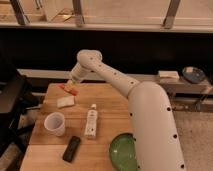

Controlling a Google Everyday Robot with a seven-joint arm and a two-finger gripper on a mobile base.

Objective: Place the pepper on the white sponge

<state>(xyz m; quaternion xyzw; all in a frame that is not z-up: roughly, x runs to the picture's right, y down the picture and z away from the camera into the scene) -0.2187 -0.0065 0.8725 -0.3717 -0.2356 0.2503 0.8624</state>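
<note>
The pepper (69, 89) is a small orange-red piece at the far left of the wooden table (112, 107). My gripper (71, 84) is right over it, at its upper end, and hides part of it. I cannot tell if it holds the pepper. The white sponge (65, 102) lies flat on the table just in front of the pepper, a short gap away from it.
A white cup (54, 123) stands at the front left. A white tube (91, 121) lies in the middle. A black object (71, 148) lies near the front edge and a green bowl (125, 151) at the front right. A dark chair (10, 102) stands left of the table.
</note>
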